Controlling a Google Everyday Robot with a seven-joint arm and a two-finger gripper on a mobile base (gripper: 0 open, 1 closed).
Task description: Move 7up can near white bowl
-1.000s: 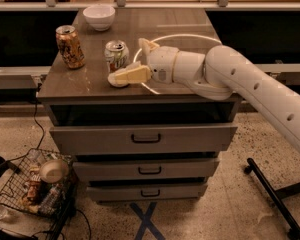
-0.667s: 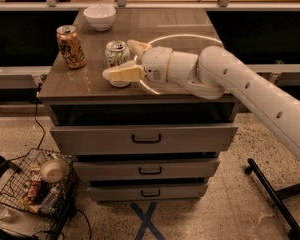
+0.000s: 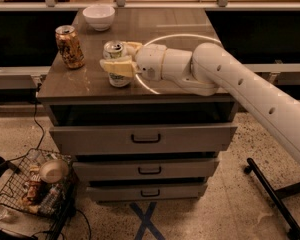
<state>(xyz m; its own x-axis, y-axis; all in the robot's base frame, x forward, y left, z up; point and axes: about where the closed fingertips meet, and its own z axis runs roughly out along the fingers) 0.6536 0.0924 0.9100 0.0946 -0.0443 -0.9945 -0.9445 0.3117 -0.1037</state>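
Camera view: the bench (image 3: 190,26) has drawers (image 3: 145,138) under it. The white bowl (image 3: 98,16) sits at the far-left of the top. The 7up can (image 3: 120,80) stands upright, nearer the camera than the bowl & a bit to its right, well apart from it w/ bare top between. A brown-gold can (image 3: 69,46) is also on the near side of the bowl, to its left. The arm comes in from the right. The gripper (image 3: 117,55) is at the 7up can & closing on it: one finger (image 3: 112,65) lies across the label's front, the other sits behind the rim. The can's base looks to be on the bench, not raised.

Progress, my read: reach is done & grasp is under way. Lift, carry toward the bowl, set-down just beside it & release are all left, so approx early-to-mid.
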